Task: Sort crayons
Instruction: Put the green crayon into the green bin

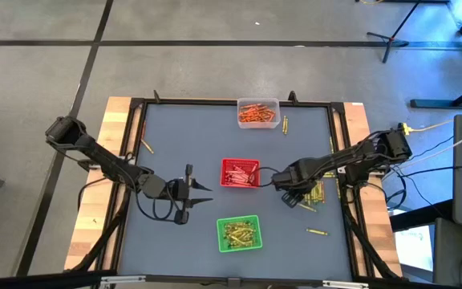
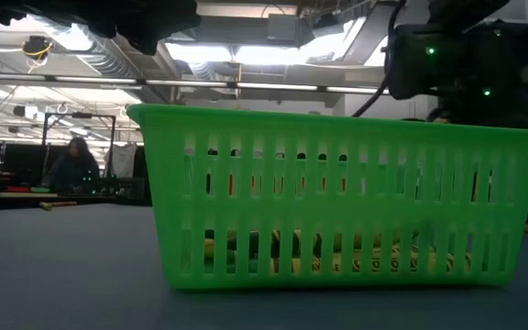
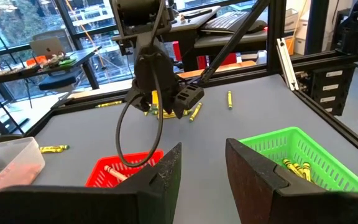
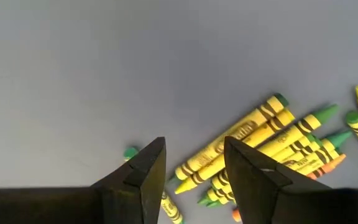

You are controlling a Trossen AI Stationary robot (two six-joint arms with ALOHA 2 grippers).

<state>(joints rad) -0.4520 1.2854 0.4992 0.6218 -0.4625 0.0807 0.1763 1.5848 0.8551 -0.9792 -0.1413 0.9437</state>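
Plainly, from the high view, loose crayons (image 1: 314, 195) lay in a heap on the worktop (image 1: 175, 144) toward its right side, under the right hand (image 1: 289, 196). A few strays sat well apart, one near the left rail (image 1: 146, 148). The red tray (image 1: 240, 173) was just beside that hand, the green tray (image 1: 239, 233) nearer the front, the clear tray (image 1: 257, 113) at the back. The left hand (image 1: 197, 195) waited mid-worktop, well apart from the heap.

In the low view, the green tray (image 2: 337, 197) filled the frame, yellow-green sticks dim behind its slats.

In the left wrist view, the left hand (image 3: 204, 171) stood part open and empty. It looked toward the right arm (image 3: 151, 62) over the heap (image 3: 173, 112).

In the right wrist view, the right hand (image 4: 194, 165) stood fairly wide with nothing between its fingers, poised over the yellow-green crayons (image 4: 253, 140), with an orange one (image 4: 331, 163) tucked among them.

Each crayon looked light, stiff and paper-wrapped, though likely to snap under a hard squeeze and quick to roll. Mid-shaft across the wrapper seemed the best hold. Crowding was the snag: the sticks touched and overlapped, so a closing hand could catch two.
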